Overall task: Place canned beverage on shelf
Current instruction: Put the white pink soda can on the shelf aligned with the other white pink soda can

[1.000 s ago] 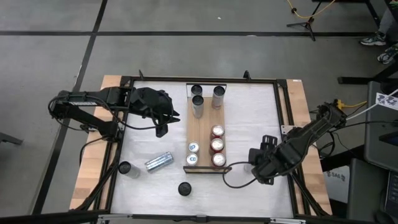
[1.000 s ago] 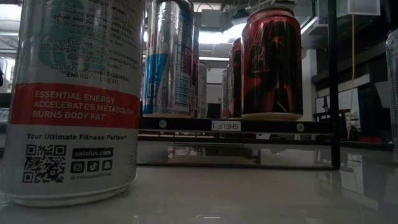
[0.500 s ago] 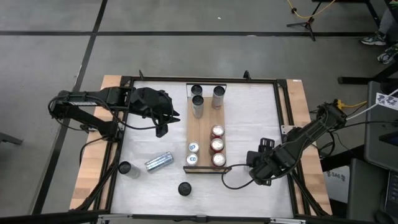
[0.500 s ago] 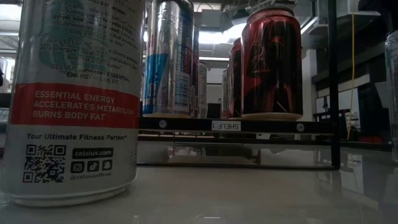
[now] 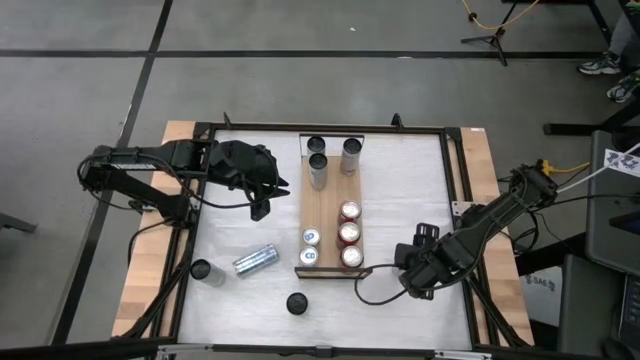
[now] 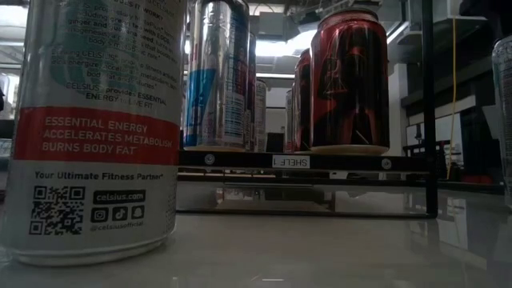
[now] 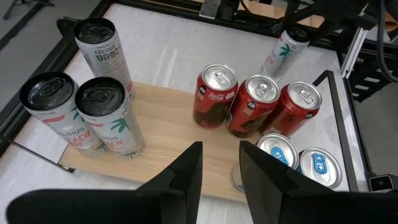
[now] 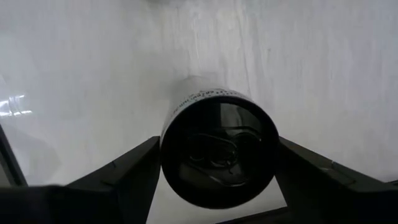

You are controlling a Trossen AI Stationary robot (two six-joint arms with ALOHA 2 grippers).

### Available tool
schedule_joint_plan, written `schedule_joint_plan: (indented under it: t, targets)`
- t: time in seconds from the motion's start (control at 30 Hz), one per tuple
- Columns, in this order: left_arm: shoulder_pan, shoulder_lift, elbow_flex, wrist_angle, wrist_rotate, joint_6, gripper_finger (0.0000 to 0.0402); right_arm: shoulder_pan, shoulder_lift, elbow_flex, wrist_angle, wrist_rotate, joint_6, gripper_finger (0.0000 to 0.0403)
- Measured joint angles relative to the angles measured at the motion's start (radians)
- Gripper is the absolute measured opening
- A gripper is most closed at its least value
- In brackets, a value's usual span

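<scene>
Right wrist view shows the right claw (image 8: 214,180) lowering toward a dark-topped can (image 8: 217,149) over the white bench (image 5: 420,180), just beside the shelf (image 5: 330,200). The left claw (image 7: 219,180) waits beside the shelf, fingers a little apart, holding nothing. Eight cans already stand on the shelf. Three more wait on the bench, one lying down (image 5: 255,261).

Shelf (image 5: 328,215) holding 8 cans, left pincer (image 5: 262,198) beside it, right pincer (image 5: 402,272) low near its dark lip
</scene>
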Motion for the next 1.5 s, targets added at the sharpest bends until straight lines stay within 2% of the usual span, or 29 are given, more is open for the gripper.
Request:
schedule_joint_plan:
  t: [0.47,0.7,0.8,0.97,1.17,1.3,1.5]
  targets:
    - [0.0,0.0,0.0,0.0,0.0,0.0,0.0096,0.0,0.0,-0.049,0.067,0.002,0.008,0.0285]
    - [0.0,0.0,0.0,0.0,0.0,0.0,0.0096,0.0,0.0,-0.049,0.085,-0.001,0.119,0.0242]
    - [0.0,0.0,0.0,0.0,0.0,0.0,0.0096,0.0,0.0,-0.049,0.083,0.003,0.17,0.024]
    - [0.0,0.0,0.0,0.0,0.0,0.0,0.0096,0.0,0.0,-0.05,0.076,0.023,0.316,0.0254]
    - [0.0,0.0,0.0,0.0,0.0,0.0,0.0096,0.0,-0.01,-0.054,0.064,0.076,0.499,0.0244]
    - [0.0,0.0,0.0,0.0,0.0,0.0,0.0096,-0.001,-0.013,-0.049,0.013,0.133,0.608,0.0244]
    - [0.0,0.0,0.0,0.0,0.0,0.0,0.0096,-0.04,-0.014,-0.048,-0.067,0.148,0.785,0.0248]
